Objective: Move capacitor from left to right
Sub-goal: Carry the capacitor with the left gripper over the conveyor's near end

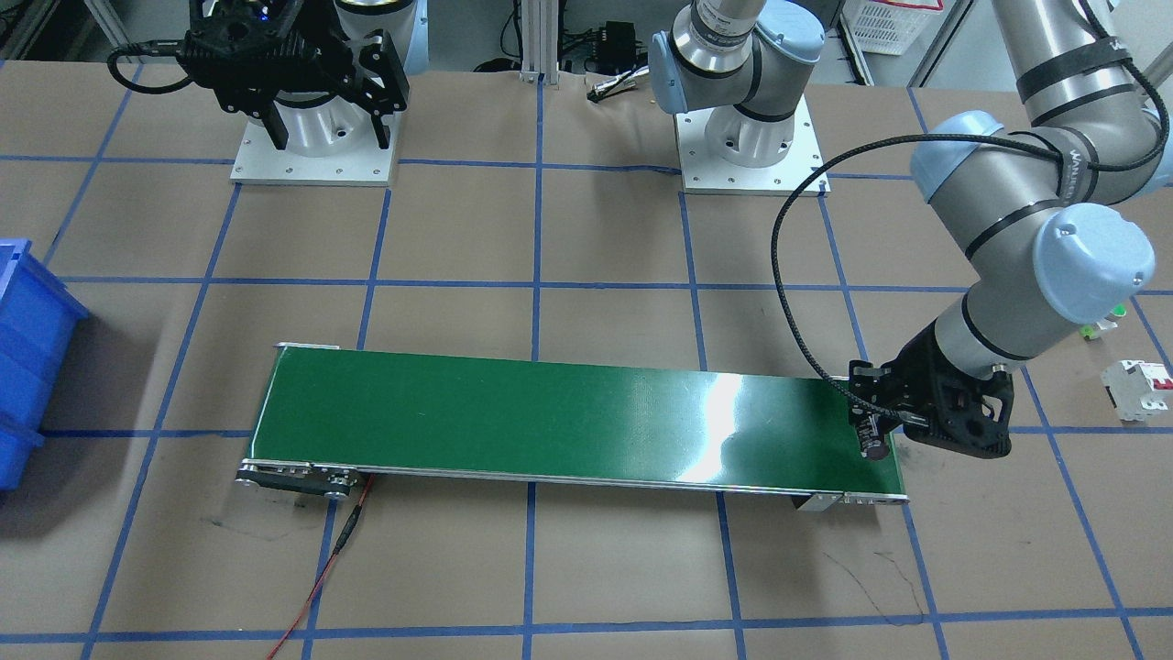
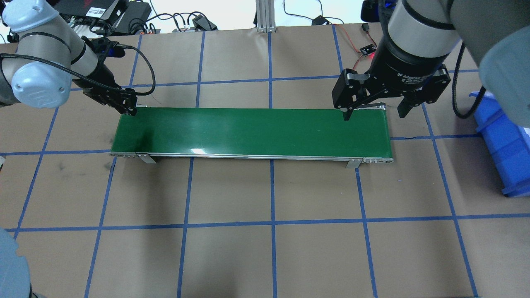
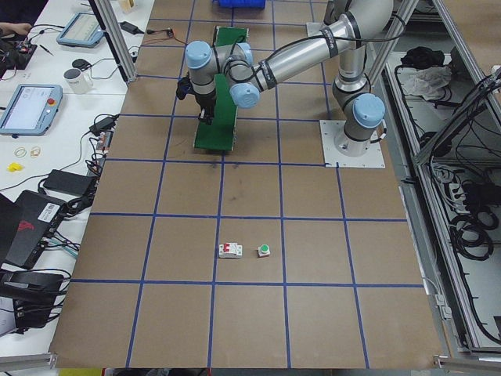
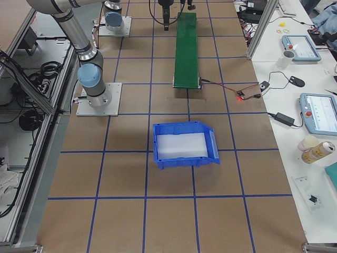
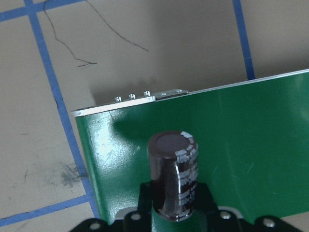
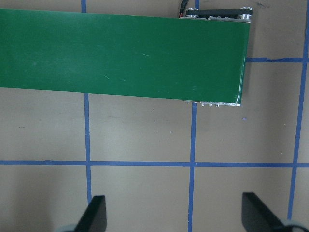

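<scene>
The capacitor (image 5: 173, 179), a dark stubby cylinder with pale stripes, sits between the fingers of my left gripper (image 1: 878, 438). The gripper is shut on it and holds it tilted just over the left end of the green conveyor belt (image 1: 550, 412). In the front-facing view the capacitor (image 1: 875, 442) pokes out below the fingers. In the overhead view the left gripper (image 2: 129, 108) is at the belt's far left corner. My right gripper (image 2: 374, 114) is open and empty, hovering high beside the belt's right end (image 2: 372, 132). Its spread fingertips (image 6: 96, 212) show in the right wrist view.
A blue bin (image 2: 505, 145) stands on the table past the belt's right end. A white circuit breaker (image 1: 1136, 390) and a green-capped push-button (image 3: 264, 251) lie on the table beyond the belt's left end. A red wire (image 1: 321, 577) runs from the belt's motor end.
</scene>
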You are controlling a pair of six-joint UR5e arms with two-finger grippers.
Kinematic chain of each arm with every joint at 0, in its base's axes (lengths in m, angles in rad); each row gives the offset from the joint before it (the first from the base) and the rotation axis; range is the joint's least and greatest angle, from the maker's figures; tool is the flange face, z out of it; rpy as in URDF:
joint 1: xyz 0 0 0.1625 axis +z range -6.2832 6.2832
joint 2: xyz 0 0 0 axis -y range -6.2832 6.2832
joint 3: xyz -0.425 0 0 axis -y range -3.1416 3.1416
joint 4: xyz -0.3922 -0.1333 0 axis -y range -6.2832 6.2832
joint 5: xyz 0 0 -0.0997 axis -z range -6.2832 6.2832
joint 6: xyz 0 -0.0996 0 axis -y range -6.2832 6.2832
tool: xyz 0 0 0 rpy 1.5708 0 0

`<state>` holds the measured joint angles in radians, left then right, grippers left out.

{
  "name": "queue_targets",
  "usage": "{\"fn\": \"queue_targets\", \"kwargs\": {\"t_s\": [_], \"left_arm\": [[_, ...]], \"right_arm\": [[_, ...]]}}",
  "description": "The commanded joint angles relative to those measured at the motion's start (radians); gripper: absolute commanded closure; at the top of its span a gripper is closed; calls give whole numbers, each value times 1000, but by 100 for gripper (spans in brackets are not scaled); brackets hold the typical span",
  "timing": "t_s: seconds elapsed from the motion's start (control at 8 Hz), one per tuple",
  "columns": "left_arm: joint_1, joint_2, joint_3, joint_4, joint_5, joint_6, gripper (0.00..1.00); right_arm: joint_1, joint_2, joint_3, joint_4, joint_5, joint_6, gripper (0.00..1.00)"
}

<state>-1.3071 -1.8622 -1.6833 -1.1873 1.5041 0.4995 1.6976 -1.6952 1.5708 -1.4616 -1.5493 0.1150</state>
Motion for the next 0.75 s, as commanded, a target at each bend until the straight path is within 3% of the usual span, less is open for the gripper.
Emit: {"fn": "queue_targets", "kwargs": {"t_s": [0.0, 0.12, 0.62], "left_arm": [[-12, -46, 1, -3, 28, 82, 100], [-12, -67, 2, -3, 95, 85, 100], [-3, -97, 2, -5, 116, 82, 100]], "right_arm": [[-1, 0, 0, 0, 0, 0, 0], [1, 0, 0, -2, 0, 0, 0], [-1, 0, 0, -14, -8, -3, 0]]}}
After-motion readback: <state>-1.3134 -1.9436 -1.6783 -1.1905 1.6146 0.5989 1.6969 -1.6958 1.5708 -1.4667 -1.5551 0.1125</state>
